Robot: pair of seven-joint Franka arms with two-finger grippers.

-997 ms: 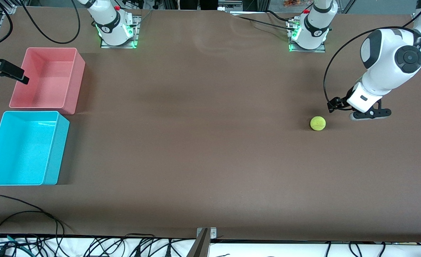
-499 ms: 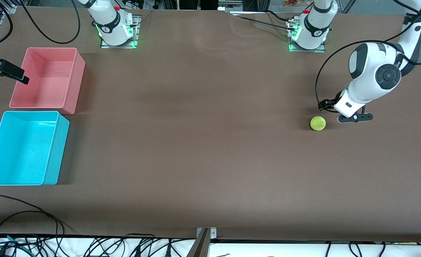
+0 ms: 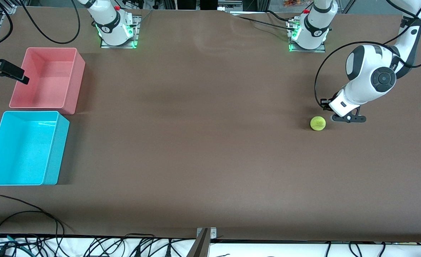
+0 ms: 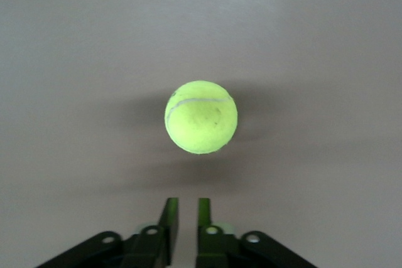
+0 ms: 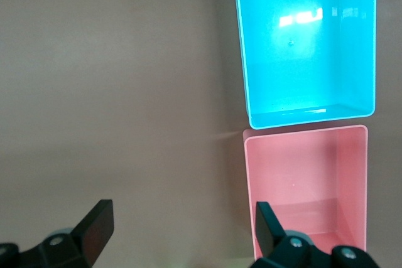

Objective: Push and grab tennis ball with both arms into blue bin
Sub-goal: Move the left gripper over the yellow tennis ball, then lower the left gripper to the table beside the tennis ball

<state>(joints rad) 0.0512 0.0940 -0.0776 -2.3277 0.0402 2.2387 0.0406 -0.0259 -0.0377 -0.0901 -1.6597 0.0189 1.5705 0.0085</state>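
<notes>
Down at the left arm's end of the table, the left gripper point(image 3: 349, 119) was still coming down near the tennis ball point(image 3: 317, 123), fingers drawn nearly together, ready to shove. Over the pink bin point(image 3: 67, 76) the right gripper point(image 3: 5, 71) waited spread wide; the blue bin point(image 3: 53, 150) stayed empty.

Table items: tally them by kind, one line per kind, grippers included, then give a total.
Tennis ball: 1
Bins: 2, the blue bin and the pink bin
Grippers: 2, the left gripper nearly shut coming down near the ball, the right gripper open above the bins
Total: 5
</notes>
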